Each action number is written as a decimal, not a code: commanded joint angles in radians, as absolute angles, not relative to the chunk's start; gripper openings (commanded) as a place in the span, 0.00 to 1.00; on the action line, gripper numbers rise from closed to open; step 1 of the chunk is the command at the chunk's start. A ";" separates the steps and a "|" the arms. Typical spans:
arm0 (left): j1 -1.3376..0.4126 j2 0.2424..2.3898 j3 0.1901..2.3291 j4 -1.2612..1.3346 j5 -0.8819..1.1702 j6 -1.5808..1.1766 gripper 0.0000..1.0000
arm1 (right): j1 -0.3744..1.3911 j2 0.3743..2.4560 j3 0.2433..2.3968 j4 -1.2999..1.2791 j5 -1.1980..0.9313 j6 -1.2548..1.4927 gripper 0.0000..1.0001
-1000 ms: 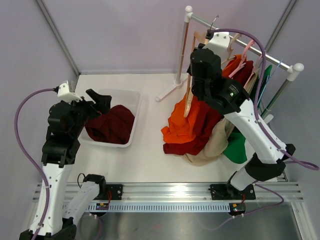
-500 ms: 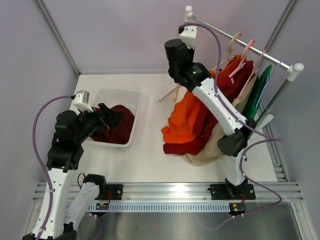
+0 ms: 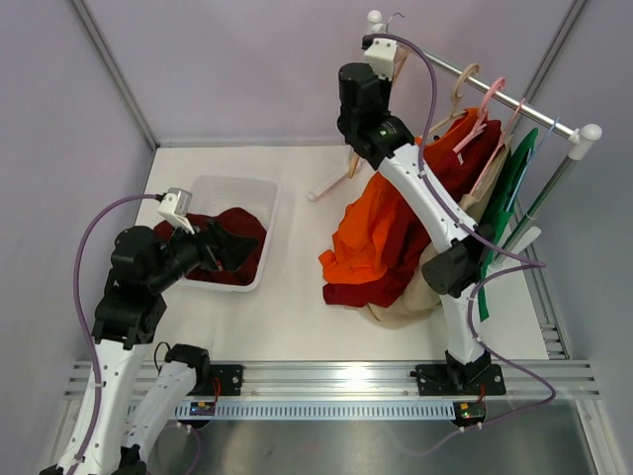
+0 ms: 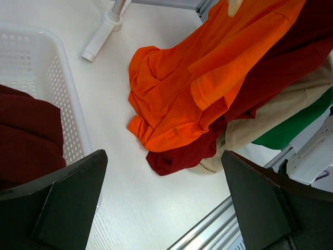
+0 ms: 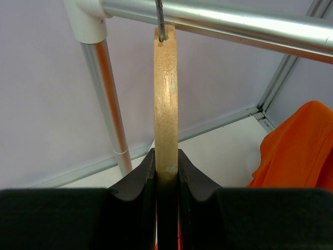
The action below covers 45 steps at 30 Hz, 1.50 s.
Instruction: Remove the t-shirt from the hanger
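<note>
My right gripper [image 5: 166, 156] is shut on a bare wooden hanger [image 5: 166, 88], its wire hook right against the metal rail [image 5: 218, 18]. From the top view this gripper [image 3: 388, 61] is raised at the rail's left end, with the hanger's hook [image 3: 396, 18] above it. The orange t-shirt [image 3: 371, 233] droops below, its lower part spread on the table over a dark red garment [image 3: 361, 292]. It also shows in the left wrist view [image 4: 197, 78]. My left gripper [image 3: 232, 247] is open and holds nothing, hovering at the basket's right edge.
A white basket [image 3: 265, 203] at the left holds a dark red shirt [image 3: 232, 223]. More hangers with red, beige and green garments [image 3: 514, 188] crowd the rail [image 3: 495, 84]. The rack's foot [image 3: 331, 183] rests on the table behind the orange t-shirt.
My right arm lowered the wooden hanger and moved it from in front of the clothes to the rail's left end. My left arm dropped lower and shifted right over the basket, still open.
</note>
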<state>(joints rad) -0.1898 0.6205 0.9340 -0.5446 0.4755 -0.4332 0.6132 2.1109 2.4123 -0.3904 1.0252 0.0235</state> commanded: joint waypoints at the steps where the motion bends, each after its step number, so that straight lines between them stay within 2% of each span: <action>1: -0.193 0.600 0.937 -0.537 0.526 -0.403 0.99 | 0.581 2.102 2.459 -0.353 0.963 0.064 0.00; 12: -0.193 0.612 0.983 -0.549 0.532 -0.420 0.99 | 0.531 2.108 2.422 -0.377 0.789 0.146 0.00; 22: -0.196 0.615 0.966 -0.548 0.529 -0.416 0.99 | 0.497 2.056 2.263 -0.361 0.743 0.241 0.00; 30: -0.198 0.624 0.965 -0.548 0.531 -0.420 0.99 | 0.488 2.056 2.270 -0.386 0.690 0.278 0.01; 31: -0.198 0.626 0.965 -0.548 0.531 -0.422 0.99 | 0.489 2.048 2.270 -0.403 0.683 0.284 0.07; 32: -0.198 0.630 0.966 -0.546 0.531 -0.425 0.99 | 0.489 2.037 2.266 -0.405 0.669 0.288 0.29; 34: -0.204 0.649 0.977 -0.546 0.541 -0.428 0.99 | 0.489 1.976 2.234 -0.402 0.624 0.299 0.54; 35: -0.206 0.660 0.983 -0.546 0.548 -0.429 0.99 | 0.491 1.955 2.223 -0.403 0.612 0.301 0.72; 36: -0.213 0.667 0.995 -0.546 0.551 -0.430 0.99 | 0.492 1.903 2.215 -0.403 0.579 0.310 0.78; 40: -0.248 0.687 1.022 -0.543 0.516 -0.420 0.99 | 0.508 1.775 2.154 -0.416 0.511 0.311 0.87; 45: -0.311 0.718 1.028 -0.509 0.502 -0.423 0.99 | 0.546 1.613 2.062 -0.468 0.445 0.322 0.89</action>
<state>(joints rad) -0.2749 0.7097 0.9867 -0.5663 0.4950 -0.4191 0.5114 1.7447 2.1086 -0.4488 0.5167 0.3103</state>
